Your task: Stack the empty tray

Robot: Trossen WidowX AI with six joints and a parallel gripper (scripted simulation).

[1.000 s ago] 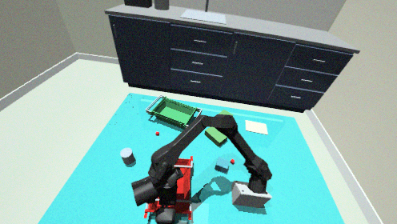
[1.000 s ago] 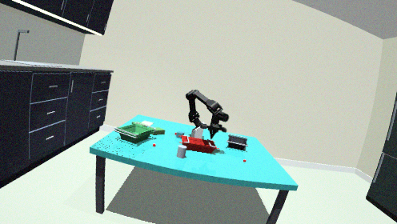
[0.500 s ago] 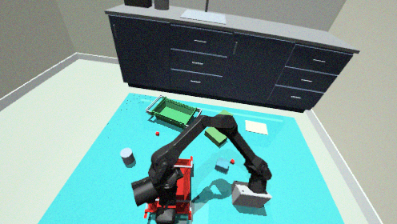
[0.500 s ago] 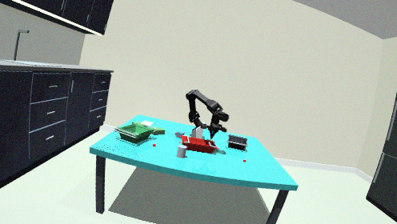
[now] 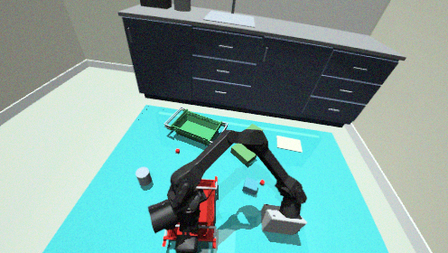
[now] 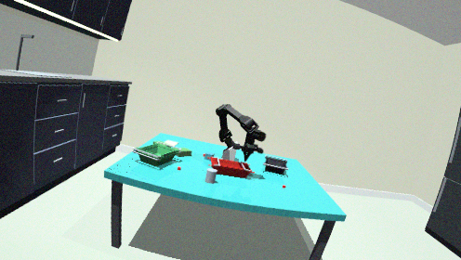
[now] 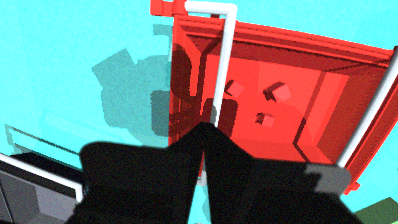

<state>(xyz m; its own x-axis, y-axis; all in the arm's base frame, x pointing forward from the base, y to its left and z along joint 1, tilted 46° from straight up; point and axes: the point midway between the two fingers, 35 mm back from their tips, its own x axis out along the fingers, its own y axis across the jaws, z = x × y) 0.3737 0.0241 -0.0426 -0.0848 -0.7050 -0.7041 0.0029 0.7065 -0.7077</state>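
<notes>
The red tray (image 5: 207, 184) (image 6: 228, 167) (image 7: 280, 36) stands near the table's front edge with small red blocks (image 7: 282, 92) inside. One white wire bar (image 7: 223, 60) lies across its top near one end. The other bar (image 7: 371, 114) runs along the opposite end wall. My gripper (image 7: 205, 127) (image 6: 245, 156) (image 5: 189, 226) is shut, and its tips touch the near bar from above. Nothing shows between the fingers. A green tray (image 5: 195, 126) (image 6: 155, 153) with wire bars lies at the back left and looks empty. A dark tray (image 6: 275, 164) (image 7: 30, 195) with a white bar stands just beside the red one.
A grey cylinder (image 5: 144, 176) (image 6: 211, 175) stands left of the red tray. A green block (image 5: 244, 154), a blue block (image 5: 251, 185), a white pad (image 5: 289, 144) and small red cubes (image 5: 177, 150) (image 5: 262, 182) lie mid-table. The arm's base (image 5: 282, 221) is at the right.
</notes>
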